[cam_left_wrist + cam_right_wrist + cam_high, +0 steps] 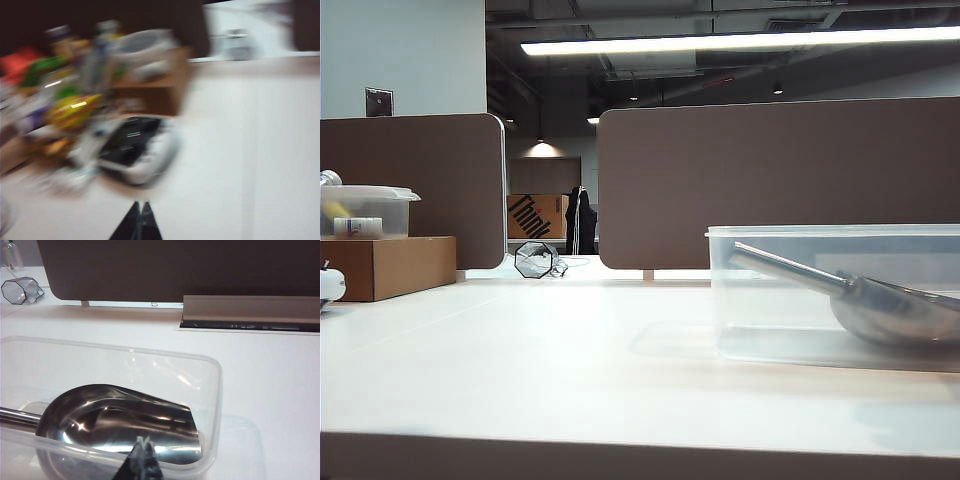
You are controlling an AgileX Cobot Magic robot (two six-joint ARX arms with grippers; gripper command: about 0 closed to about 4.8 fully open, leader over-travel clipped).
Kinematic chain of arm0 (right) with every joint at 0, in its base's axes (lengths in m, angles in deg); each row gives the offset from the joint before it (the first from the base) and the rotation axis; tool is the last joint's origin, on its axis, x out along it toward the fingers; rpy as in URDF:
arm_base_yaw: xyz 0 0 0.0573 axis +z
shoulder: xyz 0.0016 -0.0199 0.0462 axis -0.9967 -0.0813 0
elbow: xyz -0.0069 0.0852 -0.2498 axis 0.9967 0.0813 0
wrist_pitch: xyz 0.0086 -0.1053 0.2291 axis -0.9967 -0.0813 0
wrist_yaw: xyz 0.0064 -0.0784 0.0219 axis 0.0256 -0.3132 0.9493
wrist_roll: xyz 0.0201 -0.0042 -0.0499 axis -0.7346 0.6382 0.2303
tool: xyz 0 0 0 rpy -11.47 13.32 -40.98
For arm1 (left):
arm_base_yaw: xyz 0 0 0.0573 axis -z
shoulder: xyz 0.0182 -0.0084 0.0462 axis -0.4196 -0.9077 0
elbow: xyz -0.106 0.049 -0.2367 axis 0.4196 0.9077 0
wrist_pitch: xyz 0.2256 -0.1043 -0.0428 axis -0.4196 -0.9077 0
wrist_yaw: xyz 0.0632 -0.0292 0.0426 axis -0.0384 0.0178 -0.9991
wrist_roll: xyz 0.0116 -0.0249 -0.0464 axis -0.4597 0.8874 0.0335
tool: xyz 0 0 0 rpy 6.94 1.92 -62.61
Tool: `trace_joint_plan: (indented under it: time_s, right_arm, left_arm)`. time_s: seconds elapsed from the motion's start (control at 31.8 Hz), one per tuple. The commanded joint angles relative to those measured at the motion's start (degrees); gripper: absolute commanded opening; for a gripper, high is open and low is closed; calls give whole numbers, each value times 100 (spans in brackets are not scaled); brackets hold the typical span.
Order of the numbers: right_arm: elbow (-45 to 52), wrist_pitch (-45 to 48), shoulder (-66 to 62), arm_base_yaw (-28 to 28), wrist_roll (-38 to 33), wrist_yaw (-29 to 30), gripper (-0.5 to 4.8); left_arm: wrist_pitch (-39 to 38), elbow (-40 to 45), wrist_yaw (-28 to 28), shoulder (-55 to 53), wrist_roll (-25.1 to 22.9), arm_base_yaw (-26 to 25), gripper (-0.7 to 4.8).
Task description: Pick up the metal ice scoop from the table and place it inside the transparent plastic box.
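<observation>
- The metal ice scoop [890,305] is sitting inside the transparent plastic box [770,300], over toward the right edge of the bench [520,370]. Shiny steel with mirror-like reflections, and its straight tubular handle slants up toward one box wall while the deep rounded bowl rests on the floor of the box.
- The box is clear and a bit frosted, rectangular with rounded corners and a lipped rim, open on top. It's comfortably longer than the scoop.
- The bench itself is plain matte white and smooth.
- Right tool [145,440]: thin dark fingers pressed together into a point, hanging just above the near rim of the box over the scoop's bowl, holding nothing.
- Left tool [141,205]: also pinched closed, probably on something thin. Its camera view is badly smeared; it's out past the left edge near a jumble of colourful stuff I can't really make out.
- Other bits: a cardboard box [390,265] at the far left corner with a smaller lidded clear container [365,212] on top, and a little faceted glass-looking thing [535,260] at the far edge.
- Brown partition panels [780,180] stand along the back edge.
</observation>
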Motion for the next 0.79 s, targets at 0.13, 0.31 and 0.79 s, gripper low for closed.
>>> trace_joint_plan:
  time_s: [0.13,0.31,0.79]
  right_arm:
    - [-7,98,0,0,-2,-2,-1]
    - [-7,98,0,0,-2,-11,-1]
    - [-7,98,0,0,-2,-11,-1]
  left_arm:
    - [538,468,232,566,2214,-3150,-4]
    - [675,761,402,1274,2227,-4441,-4]
    - [5482,3296,4887,2894,-1281,-4955,-4]
